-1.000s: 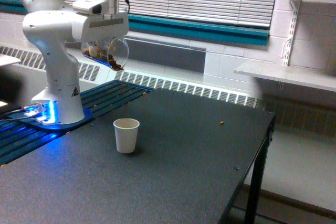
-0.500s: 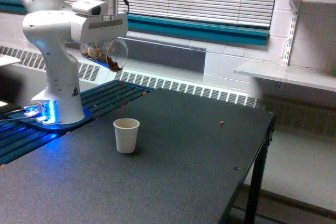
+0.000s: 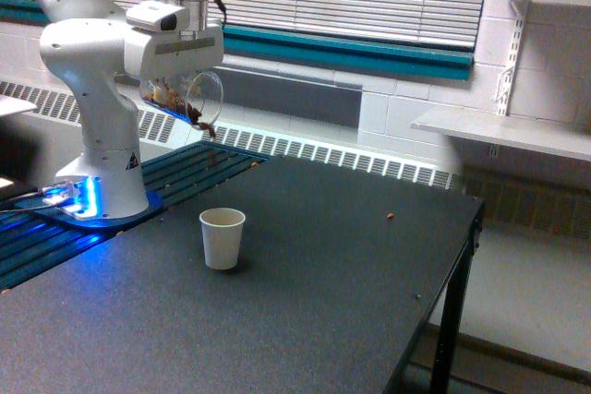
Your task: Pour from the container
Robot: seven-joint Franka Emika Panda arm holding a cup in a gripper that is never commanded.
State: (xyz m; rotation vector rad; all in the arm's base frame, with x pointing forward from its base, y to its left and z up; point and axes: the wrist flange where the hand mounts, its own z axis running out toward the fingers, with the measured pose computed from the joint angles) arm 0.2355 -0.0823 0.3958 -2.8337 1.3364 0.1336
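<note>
The container (image 3: 189, 97) is a clear plastic cup with brown bits inside, held high over the table and tipped far over, its wide rim facing the exterior view's right. My gripper (image 3: 181, 64) is shut on the container from above. Brown bits gather at the lower rim and a few fall just below it (image 3: 211, 132). A white paper cup (image 3: 222, 238) stands upright on the dark table (image 3: 323, 302), well below the container and a little to the exterior view's right of it.
The arm's white base (image 3: 102, 182) with blue lights stands at the table's left. A small brown bit (image 3: 391, 216) lies on the table at the far right. The table's right edge (image 3: 462, 256) drops to the floor. A radiator and blinds run behind.
The container has tipped a little further. Brown bits have slid to the rim and begun to fall. The paper cup has not moved.
</note>
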